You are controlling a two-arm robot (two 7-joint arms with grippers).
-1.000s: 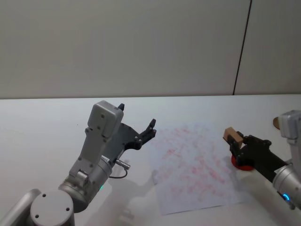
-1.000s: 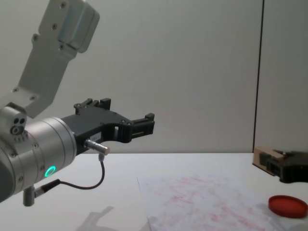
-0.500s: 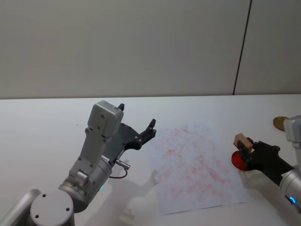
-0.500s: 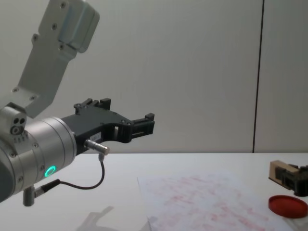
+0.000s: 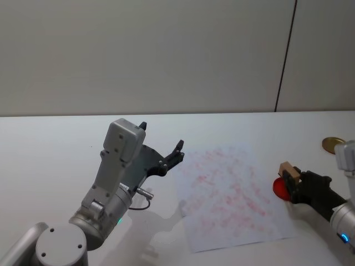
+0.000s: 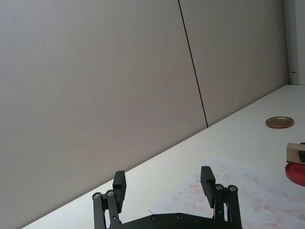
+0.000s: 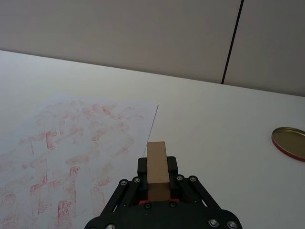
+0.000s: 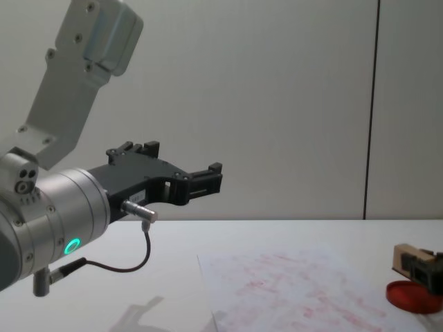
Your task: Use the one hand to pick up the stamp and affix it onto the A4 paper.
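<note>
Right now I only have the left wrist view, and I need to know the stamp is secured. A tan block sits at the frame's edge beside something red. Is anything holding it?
Observer: Yes. The right gripper is shut on the stamp, which stands upright between its fingers.
Operator: Is it over the paper?
Observer: No. The head view puts it above the red ink pad, just off the right edge of the A4 paper.
Operator: Where is my left gripper?
Observer: The left gripper hangs open in the air left of the paper, well above the table.
</note>
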